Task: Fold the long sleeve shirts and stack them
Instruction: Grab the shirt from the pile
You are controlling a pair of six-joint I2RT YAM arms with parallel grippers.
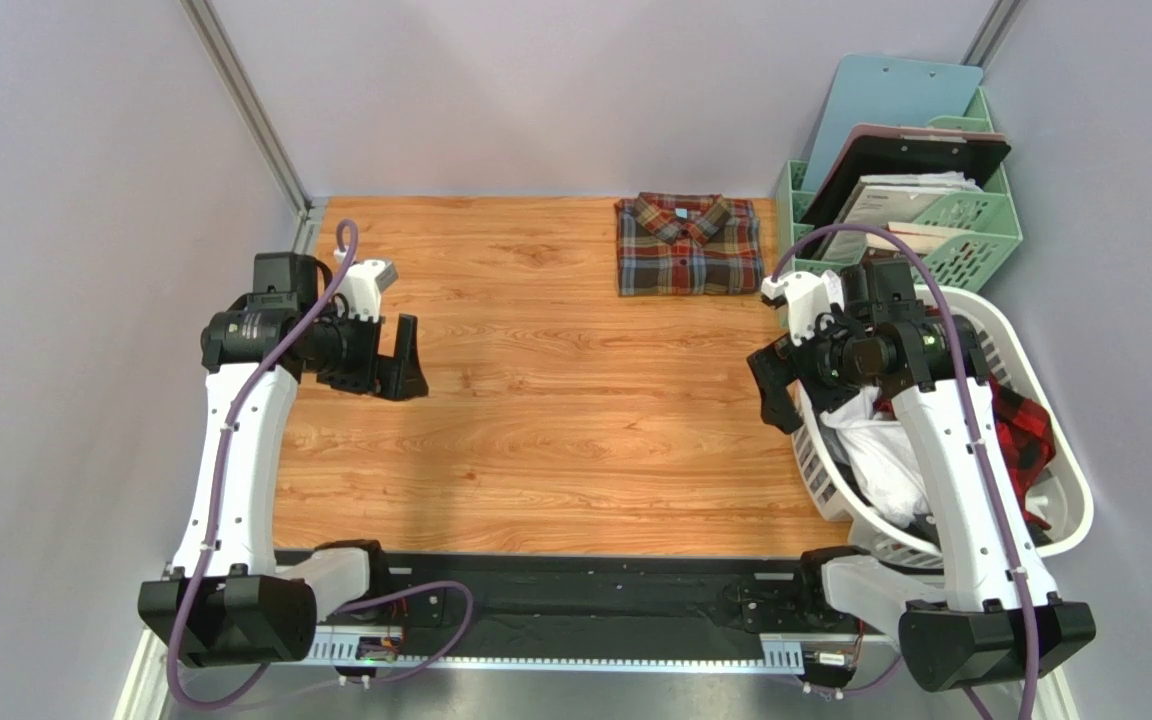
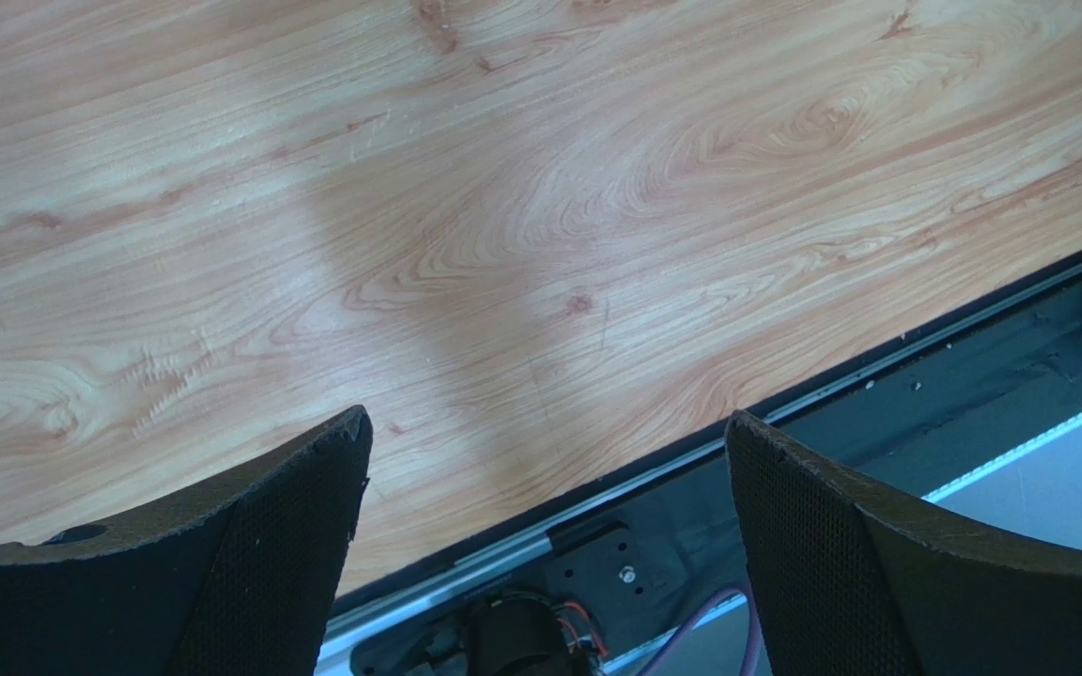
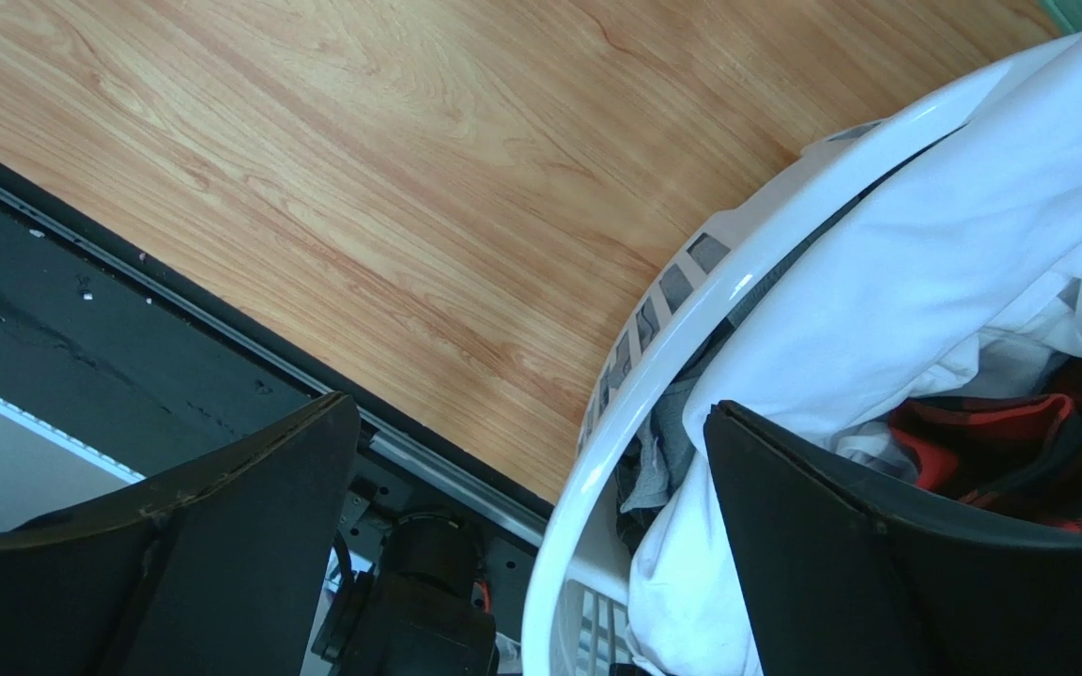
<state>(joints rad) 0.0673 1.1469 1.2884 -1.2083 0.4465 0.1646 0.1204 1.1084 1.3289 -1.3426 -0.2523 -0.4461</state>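
**Right arm over the basket, white shirt waiting inside**

The plaid shirt (image 1: 687,245) lies folded at the far edge of the wooden table (image 1: 537,435), collar toward the back wall. The white shirt (image 1: 886,458) is bunched in the laundry basket (image 1: 1066,503) at the table's right edge, a red-and-black garment (image 1: 1021,432) beside it. It is too crumpled to show any long axis.

The right gripper (image 3: 530,417) hangs over the basket's table-side rim, jaws wide and empty. The white cloth sits just past its basket-side finger. The left gripper (image 1: 394,360), also wide and empty, is over the table's left part, well apart from the basket.

I'd say the right arm is the one to reach in. The cloth must clear the rim. The bare wood between the arms leaves room to spread it, and the green file rack (image 1: 973,225) stands close behind the basket.
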